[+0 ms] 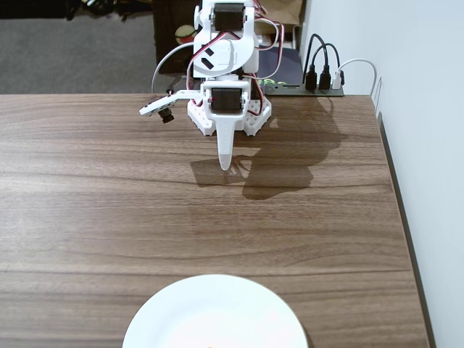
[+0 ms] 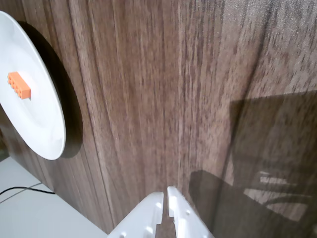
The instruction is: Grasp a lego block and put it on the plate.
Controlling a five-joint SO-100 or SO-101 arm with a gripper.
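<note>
So the lego block [image 2: 19,85] is sitting on the plate [image 2: 44,124], flat, studs up, near the middle. You only really get a good look at it in the wrist view, where it shows as a small orange brick on the white surface near the left edge of the picture. In the fixed view the plate [image 1: 181,315] is cut off by the bottom edge, and all you catch of the brick is a tiny orange speck right at that edge, too small to make anything out.

The plate rests on the wooden table [image 1: 87,203], at the near side as the fixed view has it, and throws a dark shadow on the wood next to it in the wrist view.

Well away from the plate, across a big stretch of bare wood, is the gripper [image 1: 226,161]. It points down at the table close to the arm's own base [image 1: 250,119], with its shadow falling on the wood to the right. In the wrist view the gripper [image 2: 165,194] pokes in from the bottom edge, the two white fingertips [image 2: 153,206] practically together with just a thin slit between them, and nothing held in there.

Behind the base there's a black strip with cables [image 1: 322,65] plugged in, beside the white wall [image 1: 420,145].
</note>
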